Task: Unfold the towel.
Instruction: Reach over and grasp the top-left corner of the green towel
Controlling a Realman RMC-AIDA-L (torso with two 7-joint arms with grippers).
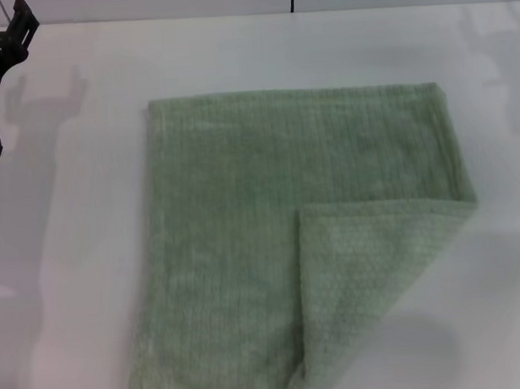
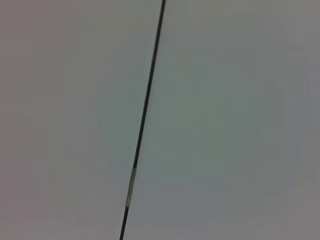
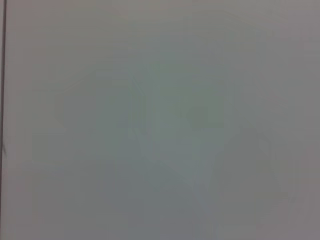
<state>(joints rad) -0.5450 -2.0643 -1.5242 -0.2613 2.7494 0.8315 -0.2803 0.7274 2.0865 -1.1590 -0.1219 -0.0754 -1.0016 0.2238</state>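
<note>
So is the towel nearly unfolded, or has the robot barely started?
Mostly done, it seems: the towel lies spread flat on the white table. One folded corner flap, near the robot on its right, is still turned over onto the cloth. Nothing is in hand right now: the left gripper sits off at the table's far left, clear of the towel, and the right one is out of view.

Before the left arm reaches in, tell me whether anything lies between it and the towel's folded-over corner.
Nothing visible does. The left gripper sits at the table's far left corner, clear of the towel. Only bare table lies between them. The folded flap sits on the towel's near right part, with nothing on it. The right gripper is out of view.
</note>
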